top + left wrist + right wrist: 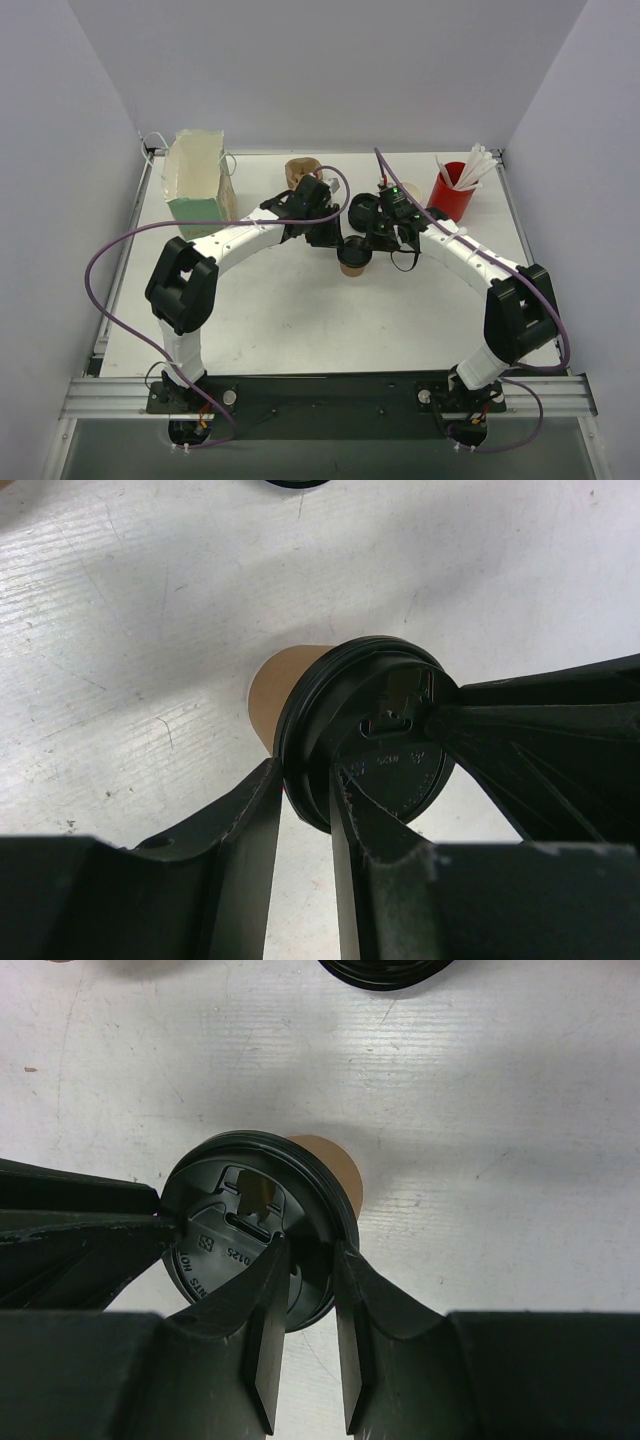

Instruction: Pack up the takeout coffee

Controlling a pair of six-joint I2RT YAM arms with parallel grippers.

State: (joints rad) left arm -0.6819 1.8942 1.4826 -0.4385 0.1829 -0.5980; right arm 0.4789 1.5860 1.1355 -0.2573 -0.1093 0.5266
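The takeout coffee (354, 259), a brown kraft cup with a black lid, stands near the middle of the white table. My left gripper (338, 241) reaches it from the left and my right gripper (377, 243) from the right. In the left wrist view the left gripper (308, 780) pinches the lid rim (300, 730), one finger outside the rim and one on the lid top. In the right wrist view the right gripper (308, 1252) pinches the opposite rim of the lid (215, 1175) the same way. The brown cup wall shows below the lid in the left wrist view (275, 685) and in the right wrist view (340, 1160).
A green and white paper bag (198, 180) stands open at the back left. A stack of lidless tan cups (299, 170) lies behind the left gripper. Spare black lids (361, 210) lie behind the cup. A red cup with white sticks (452, 190) stands at the back right.
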